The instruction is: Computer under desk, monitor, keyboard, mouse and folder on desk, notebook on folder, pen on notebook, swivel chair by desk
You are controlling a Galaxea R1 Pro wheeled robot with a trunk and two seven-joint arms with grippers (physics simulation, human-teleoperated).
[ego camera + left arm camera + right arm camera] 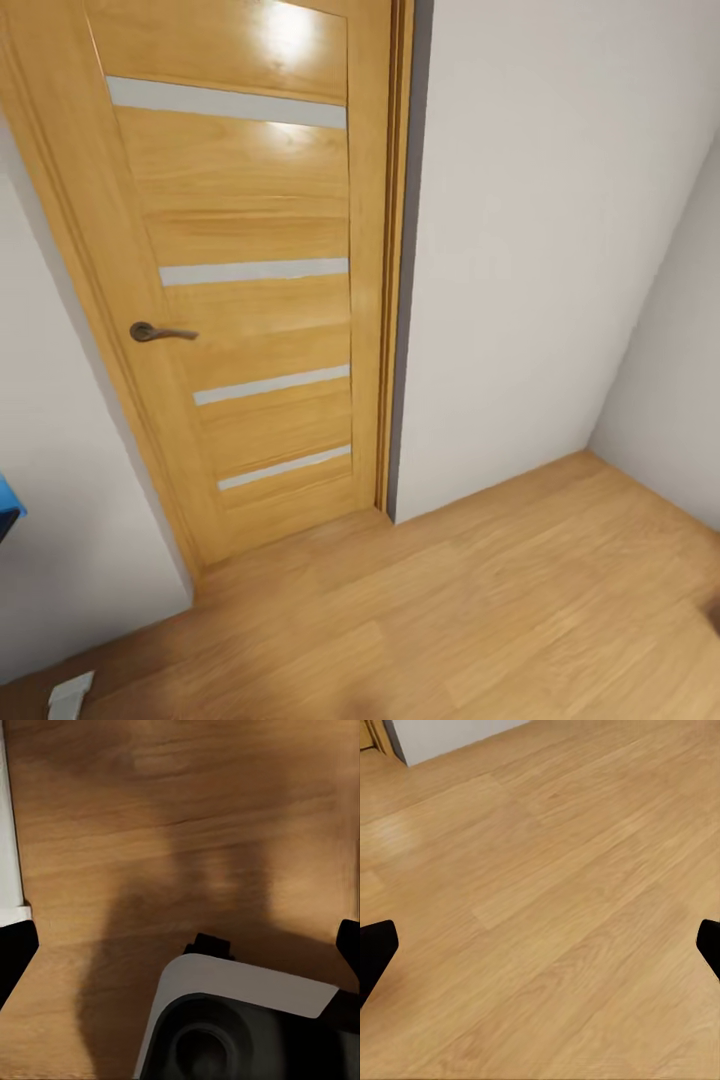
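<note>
- Head view catches one sliver of bright blue at the far left edge, mid-height; it may be the folder, but too little shows to be sure or to read its long axis.
- Judging by that edge, the task's things lie off to the left of the frame, so the left arm's side is probably the nearer one, and turning left looks like the step in hand.
- One wooden door stands shut in the upper left and centre, with one dark lever handle and four pale horizontal strips.
- One small white object sits at the lower left edge on the wood floor; I cannot tell what it is.
- Left wrist view: the left gripper spreads wide over floor, dark fingertips at both side edges, gripping nothing; a white and black part of the robot sits below.
- Right wrist view: the right gripper also stands wide and empty above bare floor.
</note>
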